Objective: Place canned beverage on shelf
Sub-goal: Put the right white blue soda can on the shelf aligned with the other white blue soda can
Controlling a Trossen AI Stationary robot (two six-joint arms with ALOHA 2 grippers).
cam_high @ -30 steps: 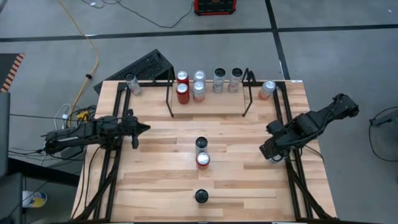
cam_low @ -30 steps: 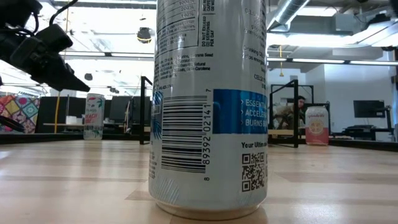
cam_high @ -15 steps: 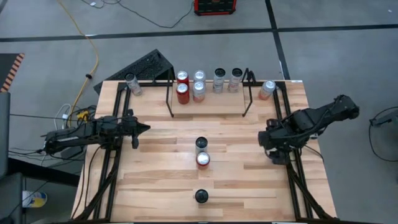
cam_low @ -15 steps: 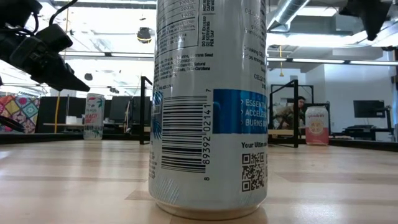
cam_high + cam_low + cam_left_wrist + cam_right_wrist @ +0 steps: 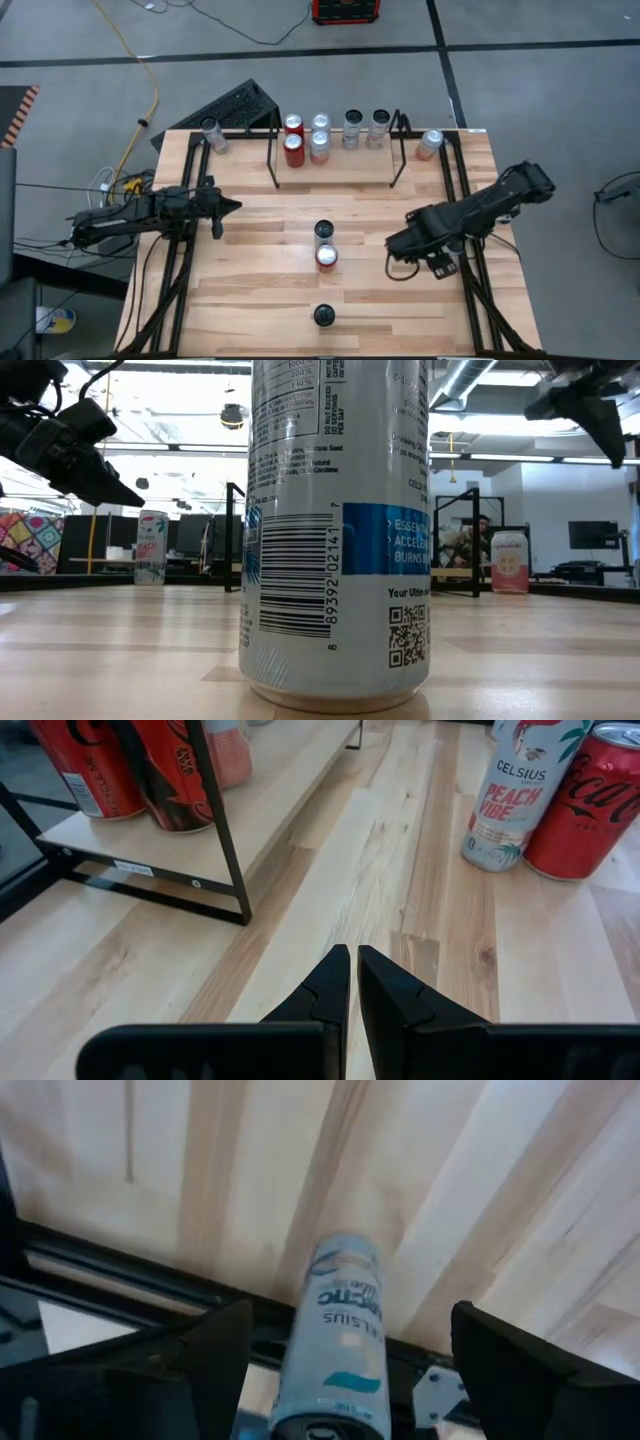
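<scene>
The shelf (image 5: 335,172), a black rod rack at the table's far edge, holds several cans (image 5: 320,146). Three canned beverages stand on the table's middle: a silver one (image 5: 323,232), a red one (image 5: 326,257) and a dark-topped one (image 5: 323,315) near the front edge, which fills the low view (image 5: 335,530). My right gripper (image 5: 398,248) hangs open to their right, pointing down. Its wrist view shows a white Celsius can (image 5: 335,1340) by a black rail, below and between the spread fingers (image 5: 352,1312), untouched. My left gripper (image 5: 232,207) waits shut at the left (image 5: 352,970).
Black arm rails (image 5: 465,200) run along both table sides. Single cans stand at the far left corner (image 5: 210,135) and far right corner (image 5: 430,143). A Peach Vibe can (image 5: 515,795) and a red cola can (image 5: 590,810) show ahead of the left gripper.
My right gripper has gone from over the right rail toward the table's middle and down, rolling about a quarter turn, and has come into the low view's upper right. Its fingers have stayed open. No can has moved.
</scene>
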